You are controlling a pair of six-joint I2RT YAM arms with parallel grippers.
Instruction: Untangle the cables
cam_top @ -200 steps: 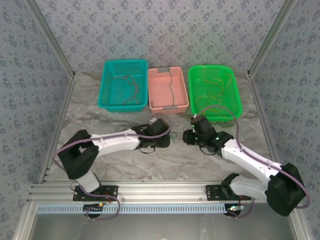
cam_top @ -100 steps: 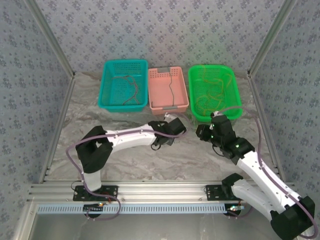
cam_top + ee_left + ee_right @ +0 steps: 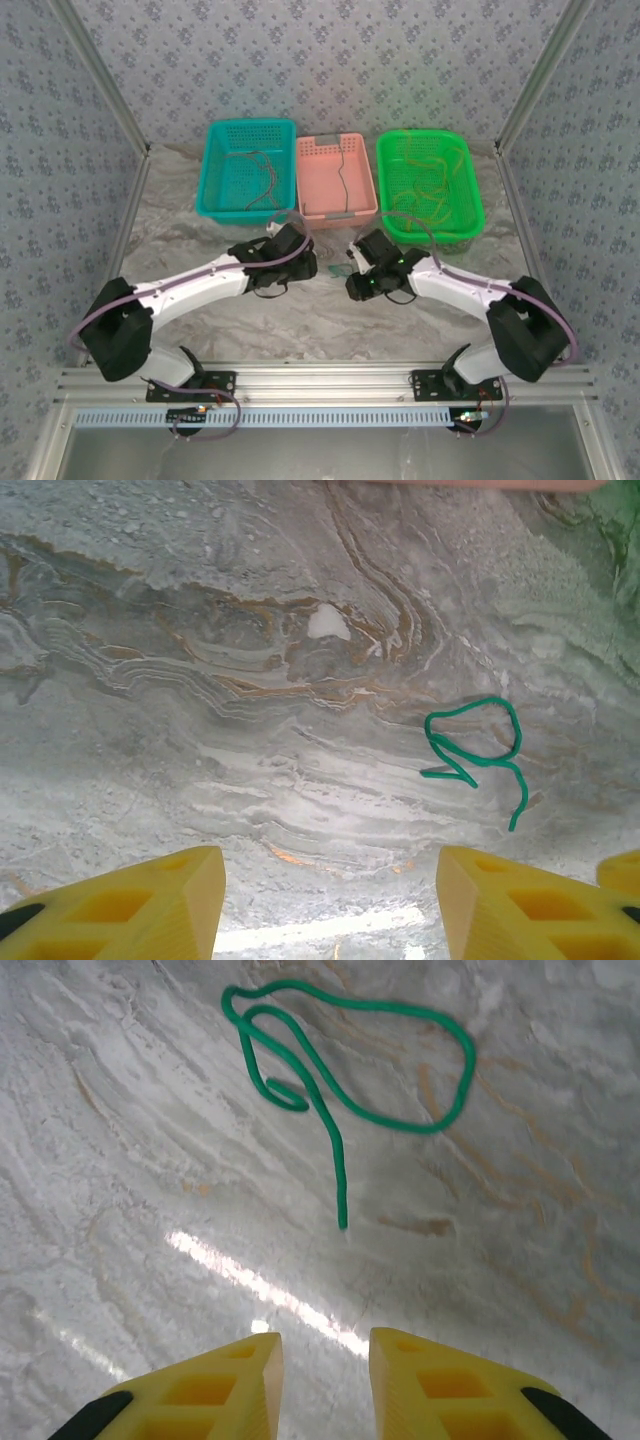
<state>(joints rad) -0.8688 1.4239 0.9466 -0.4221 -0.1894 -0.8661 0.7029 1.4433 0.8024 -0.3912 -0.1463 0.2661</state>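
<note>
A short green cable [image 3: 343, 270] lies loosely looped on the marble table between my two grippers. In the left wrist view the green cable [image 3: 480, 748] sits ahead and to the right of my left gripper [image 3: 330, 905], whose jaws stand partly open and empty. In the right wrist view the green cable [image 3: 350, 1070] curls just ahead of my right gripper [image 3: 325, 1365], its free end pointing at the narrow, empty gap between the yellow fingers [image 3: 215, 1390]. From above, the left gripper [image 3: 305, 262] and right gripper [image 3: 352, 282] face each other across the cable.
Three baskets stand in a row at the back. The teal basket [image 3: 207, 180] holds dark cables [image 3: 265, 180], the pink basket [image 3: 338, 215] one dark cable [image 3: 340, 180], and the green basket [image 3: 472, 200] yellow-orange cables [image 3: 430, 180]. Metal frame posts flank the table.
Both grippers have shifted left from half a second ago, the right one swinging in toward the table's middle. The left jaws stand wider than a second ago.
</note>
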